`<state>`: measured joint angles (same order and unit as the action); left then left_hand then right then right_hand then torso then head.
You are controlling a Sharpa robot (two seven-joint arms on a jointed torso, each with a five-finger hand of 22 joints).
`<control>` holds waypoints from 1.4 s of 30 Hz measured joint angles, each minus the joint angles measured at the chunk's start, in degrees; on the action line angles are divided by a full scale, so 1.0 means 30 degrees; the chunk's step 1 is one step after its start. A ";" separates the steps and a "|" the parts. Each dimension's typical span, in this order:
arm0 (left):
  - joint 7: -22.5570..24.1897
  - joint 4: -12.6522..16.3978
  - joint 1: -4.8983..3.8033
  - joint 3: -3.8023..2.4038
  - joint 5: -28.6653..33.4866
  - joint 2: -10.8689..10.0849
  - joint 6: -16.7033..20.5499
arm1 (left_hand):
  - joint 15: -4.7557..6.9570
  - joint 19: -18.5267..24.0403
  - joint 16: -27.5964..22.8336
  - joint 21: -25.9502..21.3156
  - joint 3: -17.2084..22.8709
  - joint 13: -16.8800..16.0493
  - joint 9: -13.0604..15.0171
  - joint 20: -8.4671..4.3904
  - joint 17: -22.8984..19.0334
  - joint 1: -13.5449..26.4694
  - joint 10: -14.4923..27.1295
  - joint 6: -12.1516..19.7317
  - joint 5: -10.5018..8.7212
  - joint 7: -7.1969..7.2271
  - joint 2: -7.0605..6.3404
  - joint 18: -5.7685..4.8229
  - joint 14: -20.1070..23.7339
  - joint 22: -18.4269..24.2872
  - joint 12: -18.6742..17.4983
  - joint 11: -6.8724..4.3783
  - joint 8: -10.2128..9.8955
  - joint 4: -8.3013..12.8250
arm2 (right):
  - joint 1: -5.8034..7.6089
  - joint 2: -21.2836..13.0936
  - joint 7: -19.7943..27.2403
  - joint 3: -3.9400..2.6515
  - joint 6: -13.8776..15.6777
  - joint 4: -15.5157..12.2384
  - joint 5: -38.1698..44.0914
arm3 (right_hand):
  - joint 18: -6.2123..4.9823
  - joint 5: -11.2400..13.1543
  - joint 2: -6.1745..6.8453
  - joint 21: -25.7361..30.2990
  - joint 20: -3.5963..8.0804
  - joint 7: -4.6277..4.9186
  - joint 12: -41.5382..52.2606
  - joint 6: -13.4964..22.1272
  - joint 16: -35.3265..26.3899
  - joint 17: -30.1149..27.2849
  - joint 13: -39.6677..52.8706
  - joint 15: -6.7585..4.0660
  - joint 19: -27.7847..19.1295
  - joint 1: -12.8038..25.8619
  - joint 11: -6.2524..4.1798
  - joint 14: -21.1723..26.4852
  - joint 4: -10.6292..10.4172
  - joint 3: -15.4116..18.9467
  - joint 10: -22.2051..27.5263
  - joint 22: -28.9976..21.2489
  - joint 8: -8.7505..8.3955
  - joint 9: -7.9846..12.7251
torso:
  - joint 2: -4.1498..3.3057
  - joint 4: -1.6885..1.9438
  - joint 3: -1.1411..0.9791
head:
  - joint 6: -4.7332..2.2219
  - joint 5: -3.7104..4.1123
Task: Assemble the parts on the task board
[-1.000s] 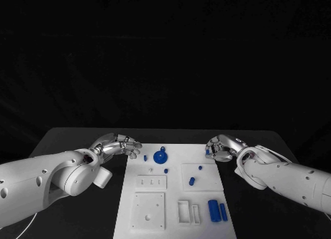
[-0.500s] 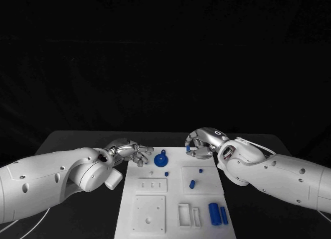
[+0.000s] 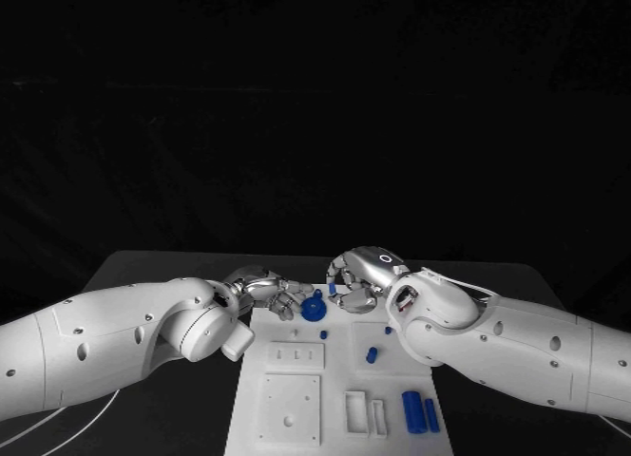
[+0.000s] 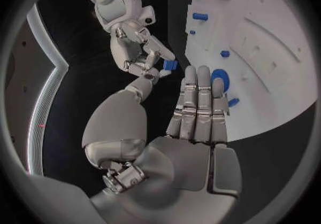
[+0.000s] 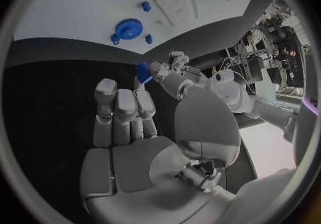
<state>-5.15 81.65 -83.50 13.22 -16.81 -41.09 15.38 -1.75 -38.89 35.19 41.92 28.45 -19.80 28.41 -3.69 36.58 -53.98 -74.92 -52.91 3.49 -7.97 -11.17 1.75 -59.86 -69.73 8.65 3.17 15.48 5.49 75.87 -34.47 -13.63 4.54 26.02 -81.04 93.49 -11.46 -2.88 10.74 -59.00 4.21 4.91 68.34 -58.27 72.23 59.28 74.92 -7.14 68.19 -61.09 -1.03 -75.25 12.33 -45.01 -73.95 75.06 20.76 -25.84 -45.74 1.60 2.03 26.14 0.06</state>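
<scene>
The right robot hand [image 3: 354, 288] pinches a small blue part [image 4: 170, 65] between thumb and a fingertip, its other fingers [image 5: 117, 107] curled; which way this part's long axis runs I cannot tell; the left robot hand [image 3: 277, 293] holds nothing, fingers [image 4: 199, 101] extended flat and close together, just beside the right one at the far edge of the task board [image 3: 288, 418]; a blue gear [image 3: 313, 307] lies flat on the board below them; two blue cylinders [image 3: 420, 413] lie side by side near the board's near right corner, long axes running front to back; the board rests on the black surface [image 3: 151, 271].
</scene>
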 measured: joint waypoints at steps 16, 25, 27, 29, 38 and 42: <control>-0.0247 0.0055 0.0005 0.0004 -0.0302 0.0310 0.0122 | -0.0068 0.0099 -0.0076 -0.0073 -0.0051 -0.0041 -0.0070 -0.0036 -0.0101 -0.0001 0.0135 0.0001 0.0000 0.0000 0.0001 -0.0001 0.0068 0.0018 0.0000 0.0002 0.0000 -0.0262 | -0.0002 0.0821 -0.0649 0.0001 -0.0020 -0.0034 0.0607 | -0.0002 0.0001 0.0076 0.0000 -0.0008 -0.0047 -0.0002 -0.0047 0.0000 0.0014 0.0000 0.0007 -0.0001 0.0076 0.0000 -0.0002 -0.0105 -0.0102 -0.0002 0.0000 -0.0058 -0.0163 | 0.0046 0.0015 0.0049 | -0.0015 -0.0064; -0.0247 0.0044 0.0004 0.0002 -0.0331 0.0432 0.0120 | -0.0067 0.0166 -0.0182 -0.0073 0.0003 -0.0040 -0.0088 0.0032 -0.0145 0.0000 0.0202 0.0001 0.0000 0.0001 0.0002 -0.0001 0.0067 0.0017 -0.0090 0.0069 0.0000 -0.0315 | -0.0006 0.0996 -0.0723 0.0005 -0.0041 -0.0053 0.0715 | -0.0001 0.0001 0.0076 0.0000 -0.0039 -0.0047 -0.0002 -0.0048 0.0000 0.0013 0.0000 0.0035 0.0024 0.0075 -0.0001 -0.0028 -0.0105 -0.0101 -0.0004 0.0000 -0.0075 -0.0171 | 0.0033 0.0020 0.0020 | -0.0051 -0.0062; -0.0246 0.0009 0.0004 0.0002 -0.0332 0.0488 0.0117 | -0.0068 0.0166 -0.0182 -0.0073 0.0003 -0.0040 -0.0088 0.0033 -0.0146 -0.0009 0.0203 0.0001 0.0000 0.0001 0.0010 -0.0002 0.0067 0.0017 -0.0090 0.0069 0.0000 -0.0315 | -0.0006 0.1052 -0.0726 0.0005 -0.0046 -0.0063 0.0726 | -0.0003 0.0001 0.0076 0.0000 -0.0039 -0.0047 -0.0002 -0.0047 0.0000 0.0012 0.0000 0.0036 0.0024 0.0075 -0.0001 -0.0027 -0.0105 -0.0101 -0.0005 0.0000 -0.0120 -0.0175 | 0.0031 0.0020 0.0022 | -0.0059 -0.0053; -0.0246 -0.0007 0.0004 0.0002 -0.0333 0.0528 0.0114 | -0.0067 0.0166 -0.0182 -0.0073 0.0003 -0.0040 -0.0088 0.0032 -0.0145 -0.0083 0.0202 0.0001 0.0000 0.0001 0.0084 -0.0002 0.0066 0.0017 -0.0090 0.0070 0.0000 -0.0315 | -0.0006 0.1084 -0.0728 0.0005 -0.0053 -0.0075 0.0733 | -0.0003 0.0001 0.0077 0.0000 -0.0041 -0.0045 -0.0003 -0.0046 0.0000 0.0012 0.0000 0.0037 0.0023 0.0075 -0.0001 -0.0027 -0.0146 -0.0142 -0.0005 0.0000 -0.0126 -0.0181 | 0.0031 0.0020 0.0013 | -0.0066 -0.0053; -0.0239 -0.0068 0.0004 0.0011 -0.0329 0.0588 0.0112 | -0.0067 0.0166 -0.0182 -0.0073 0.0003 -0.0038 -0.0114 0.0033 -0.0180 -0.0179 0.0202 0.0000 0.0001 0.0001 0.0180 -0.0002 0.0067 0.0016 -0.0090 0.0069 0.0001 -0.0315 | -0.0006 0.1241 -0.0734 0.0015 -0.0115 -0.0126 0.0736 | -0.0003 0.0002 0.0078 0.0000 -0.0043 -0.0040 -0.0003 -0.0041 0.0000 0.0010 0.0000 0.0040 0.0021 0.0075 -0.0001 -0.0025 -0.0157 -0.0153 -0.0006 0.0000 -0.0122 -0.0225 | 0.0031 0.0018 0.0013 | -0.0110 -0.0095; -0.0225 -0.0076 0.0004 0.0011 -0.0312 0.0603 0.0112 | -0.0067 0.0165 -0.0182 -0.0073 0.0003 -0.0040 -0.0127 0.0033 -0.0184 -0.0201 0.0202 0.0000 0.0001 0.0001 0.0202 -0.0002 0.0067 0.0015 -0.0090 0.0070 0.0001 -0.0315 | -0.0008 0.1311 -0.0735 0.0022 -0.0168 -0.0090 0.0732 | -0.0002 0.0002 0.0127 0.0000 -0.0045 -0.0033 -0.0003 -0.0033 0.0000 0.0020 0.0000 0.0042 0.0020 0.0124 -0.0001 -0.0024 -0.0156 -0.0153 -0.0006 -0.0001 -0.0100 -0.0225 | 0.0029 0.0018 0.0018 | -0.0114 -0.0095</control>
<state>-5.82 81.43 -83.49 13.26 -17.75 -39.28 15.72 -1.95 -38.39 34.65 41.70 28.46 -19.92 28.03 -3.59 36.03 -54.58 -74.31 -52.91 3.49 -7.96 -10.56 1.75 -59.66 -69.68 8.38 3.38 15.48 4.55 75.84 -30.54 -15.83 4.60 25.51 -81.31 95.69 -11.46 -2.87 11.12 -59.00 4.08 4.81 68.33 -58.37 72.23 59.34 74.92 -7.02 68.25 -60.72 -1.04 -75.32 11.86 -45.47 -73.96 75.06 20.47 -26.51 -45.65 1.66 2.08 25.80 -0.23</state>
